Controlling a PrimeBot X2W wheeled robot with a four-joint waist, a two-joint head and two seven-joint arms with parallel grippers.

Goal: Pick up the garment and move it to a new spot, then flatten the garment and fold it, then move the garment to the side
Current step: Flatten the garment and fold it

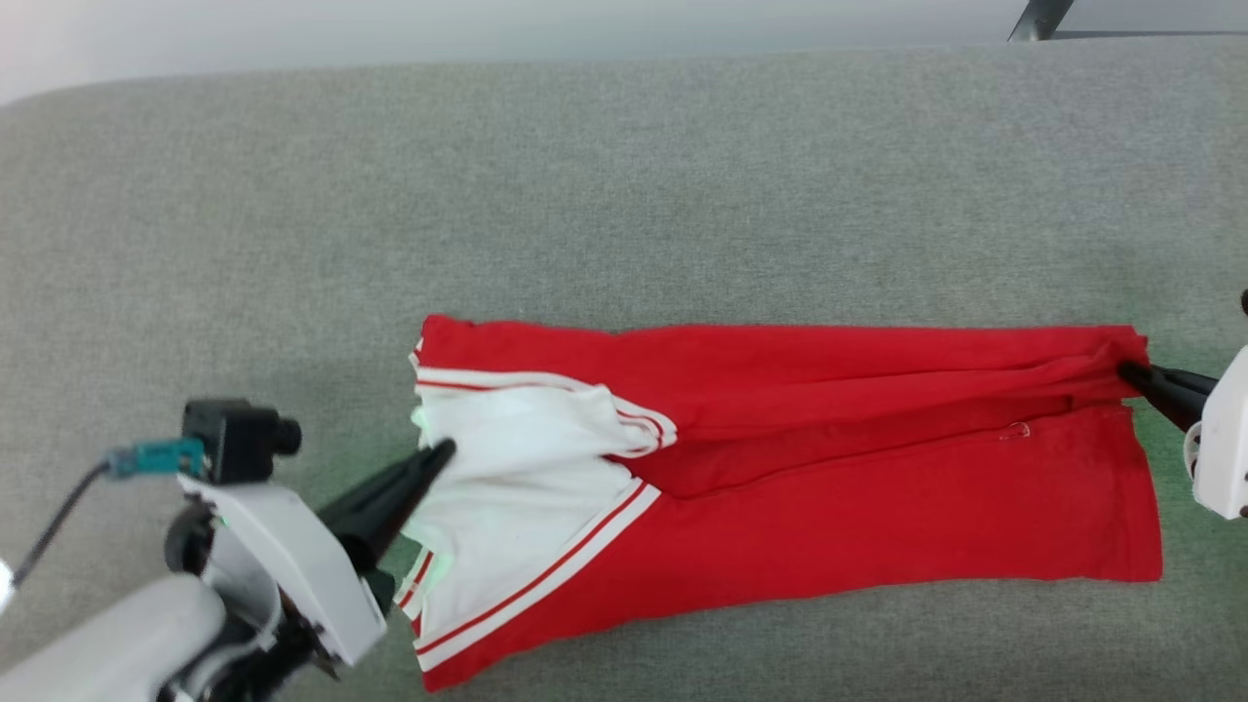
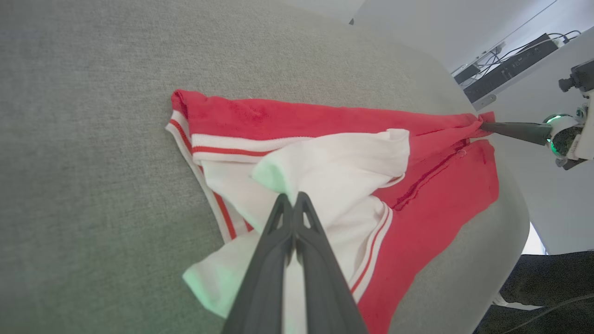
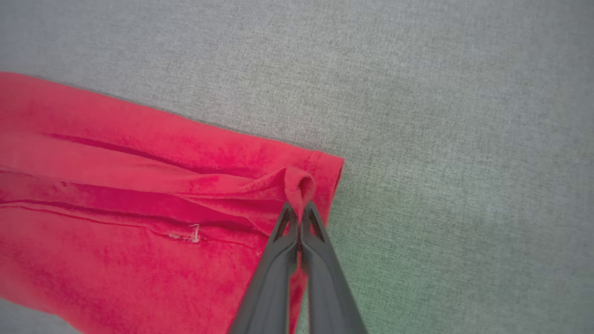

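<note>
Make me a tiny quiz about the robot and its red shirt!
1. Choose: the left gripper pinches the garment by its A) collar B) white sleeve C) pocket.
2. True or false: the right gripper hangs wide open, apart from the garment.
3. Fill in: the garment lies on a ___ cloth surface.
Key: 1 B. 2 False: it is shut on the red edge. 3 Grey.
</note>
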